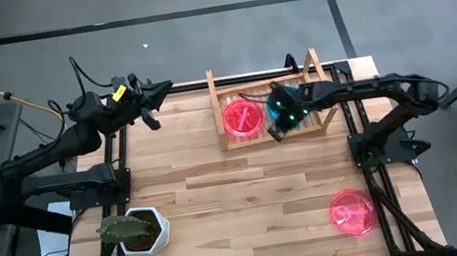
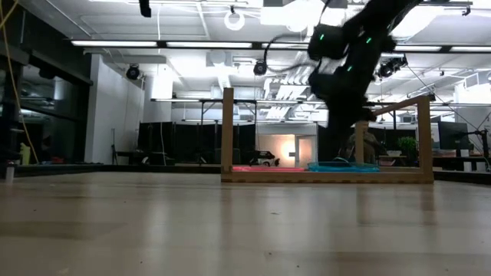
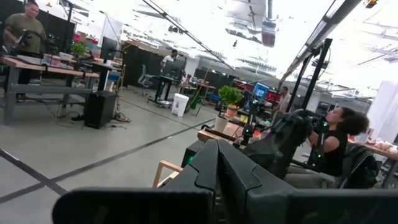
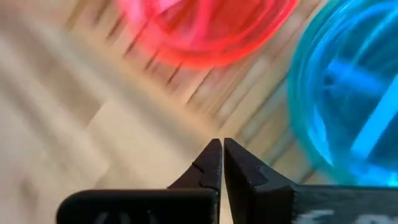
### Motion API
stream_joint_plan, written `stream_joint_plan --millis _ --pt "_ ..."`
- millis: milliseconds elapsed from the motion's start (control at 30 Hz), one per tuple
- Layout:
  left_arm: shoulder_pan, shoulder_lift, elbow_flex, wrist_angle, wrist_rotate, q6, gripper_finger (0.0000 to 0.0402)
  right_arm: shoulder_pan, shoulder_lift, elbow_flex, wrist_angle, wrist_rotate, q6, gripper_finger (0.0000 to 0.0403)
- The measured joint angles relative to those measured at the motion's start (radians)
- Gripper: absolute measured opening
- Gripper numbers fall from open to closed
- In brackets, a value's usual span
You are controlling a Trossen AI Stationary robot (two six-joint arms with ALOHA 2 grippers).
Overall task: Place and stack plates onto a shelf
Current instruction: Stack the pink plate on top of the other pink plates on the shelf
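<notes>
The wooden shelf [image 1: 320, 124] stands at the table's far middle. A pink plate [image 1: 242, 117] lies in its left half and a teal plate [image 4: 348, 106] in its right half, both flat on the slats; the low view shows them too, the pink [image 2: 265, 168] and the teal [image 2: 341, 165]. My right gripper [image 1: 277, 131] hovers above the shelf's near rail between the two plates, shut and empty; its fingertips show closed in the right wrist view [image 4: 221, 147]. Another pink plate [image 1: 352, 211] lies on the table at the near right. My left gripper [image 1: 160, 91] waits shut at the far left.
A white hexagonal plant pot [image 1: 143, 230] stands at the table's near left. The shelf's upright posts [image 2: 228, 130] rise at its corners. People sit and stand at desks in the room beyond the table [image 3: 339, 134].
</notes>
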Motion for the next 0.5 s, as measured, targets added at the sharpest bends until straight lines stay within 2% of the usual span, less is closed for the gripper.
stream_joint_plan --millis 200,400,500 --pt "0.000 0.000 0.000 -0.001 0.000 0.014 0.0000 0.169 -0.132 -0.011 -0.224 -0.134 0.021 0.0001" --pt "0.000 0.000 0.000 -0.008 0.000 0.015 0.0000 0.405 -0.240 -0.155 -0.261 -0.222 0.230 0.0002" --pt "0.000 0.000 0.000 -0.014 0.000 0.015 0.0000 0.516 -0.290 -0.241 -0.260 -0.270 0.342 0.0021"
